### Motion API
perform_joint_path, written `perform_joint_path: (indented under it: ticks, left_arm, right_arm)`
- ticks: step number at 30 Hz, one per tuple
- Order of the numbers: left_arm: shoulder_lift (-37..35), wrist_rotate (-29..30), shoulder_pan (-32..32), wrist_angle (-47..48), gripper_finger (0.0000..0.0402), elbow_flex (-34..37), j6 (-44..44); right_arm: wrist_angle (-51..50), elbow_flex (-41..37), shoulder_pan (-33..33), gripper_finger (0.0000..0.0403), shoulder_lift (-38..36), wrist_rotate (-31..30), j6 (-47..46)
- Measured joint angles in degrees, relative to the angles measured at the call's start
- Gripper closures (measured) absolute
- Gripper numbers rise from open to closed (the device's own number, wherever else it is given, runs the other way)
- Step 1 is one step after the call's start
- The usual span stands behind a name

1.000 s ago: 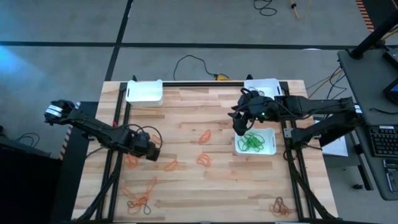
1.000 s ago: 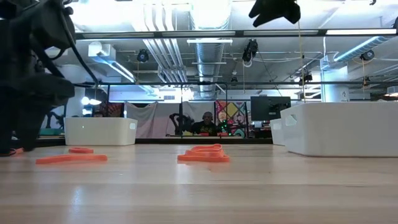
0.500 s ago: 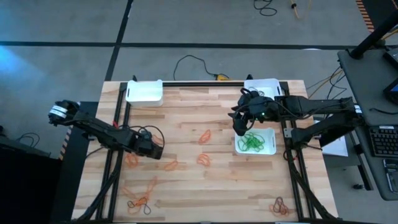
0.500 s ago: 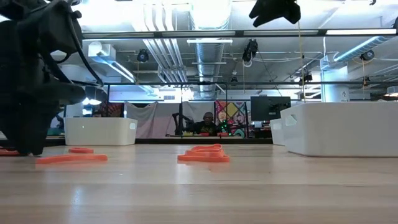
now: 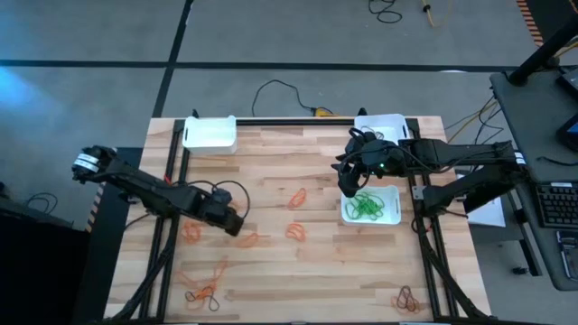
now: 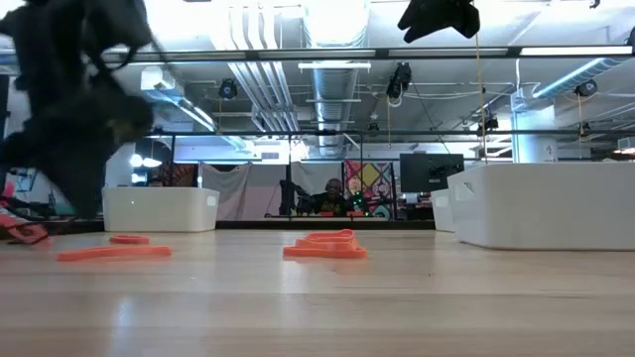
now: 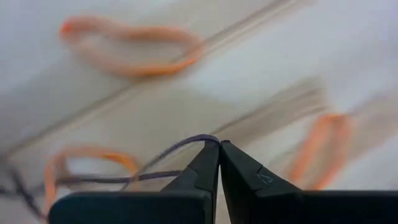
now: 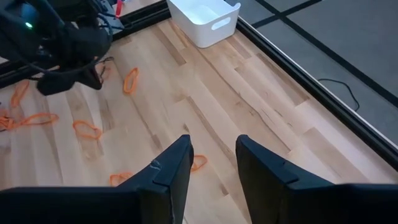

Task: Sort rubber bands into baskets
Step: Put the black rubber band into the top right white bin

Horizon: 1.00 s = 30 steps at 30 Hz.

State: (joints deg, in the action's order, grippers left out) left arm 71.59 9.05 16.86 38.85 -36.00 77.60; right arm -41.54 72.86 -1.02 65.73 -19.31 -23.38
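My left gripper [image 5: 233, 226] [image 7: 219, 144] is left of the table's middle, tilted steeply down and shut on a thin dark rubber band [image 7: 168, 151]. Orange rubber bands [image 5: 296, 232] [image 6: 322, 244] lie scattered on the wood around it. My right gripper [image 5: 347, 188] [image 8: 213, 155] hangs open, high above the far-left corner of a white basket [image 5: 394, 219] that holds green rubber bands [image 5: 366, 206]. Two more white baskets stand at the far edge, one on the left [image 5: 209, 133] and one on the right [image 5: 379, 119], partly hidden by the right arm. My left gripper pinches the dark band at the top of its loop [image 7: 202, 139], between the very tips of its two fingers, coming from above. The rest of the band trails away below the fingers [image 7: 93, 180]. Blur hides whether its lower end is still on the table.
More orange bands lie near the table's left front [image 5: 212, 271], with dark bands beside them [image 5: 203, 293] and at the front right [image 5: 406, 300]. A black cable [image 5: 271, 90] runs on the floor beyond the far edge. Orange bands lie on the wood between the two arms.
My left gripper has moved a little toward the table's right edge and has risen off the tabletop. My right gripper has kept still.
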Motion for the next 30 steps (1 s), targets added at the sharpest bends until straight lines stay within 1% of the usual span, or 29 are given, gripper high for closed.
perform_joint_path:
  ticks: [2,5,10,13,17,21,27,30]
  left_arm:
    - [-0.1,1.9,-0.3,-0.2,0.0401,-3.0,-3.0]
    - [-0.1,3.9,-2.5,-0.3,0.0401,-7.2,-8.0]
    - [-0.1,4.7,-9.4,-1.9,0.0401,-13.9,-18.7]
    - [-0.1,4.2,-14.6,-5.5,0.0402,-17.0,-25.3]
    - [0.4,-0.8,-21.7,-14.5,0.0402,-19.5,-33.1]
    - [3.1,-5.2,-27.6,-22.2,0.0402,-20.9,-37.4]
    - [11.2,-11.9,-33.1,-31.4,0.0402,-21.4,-39.7]
    - [15.9,-13.2,-35.0,-34.1,0.0402,-21.4,-39.9]
  right_arm:
    - [0.0,0.0,0.0,0.0285,0.0,0.0,0.7]
    - [0.1,0.0,0.0,0.0287,0.0,0.0,2.8]
    - [0.1,0.0,0.0,0.028,0.0,0.0,4.7]
    - [0.1,-0.1,0.0,0.0273,0.0,0.0,6.1]
    - [0.1,-0.3,0.0,0.0261,0.0,0.0,6.8]
    - [0.1,-1.2,0.0,0.0251,0.0,-0.2,7.2]
    - [0.2,-3.6,0.2,0.0239,0.5,-0.2,8.0]
    - [0.2,-4.4,0.3,0.0234,1.6,-0.2,8.4]
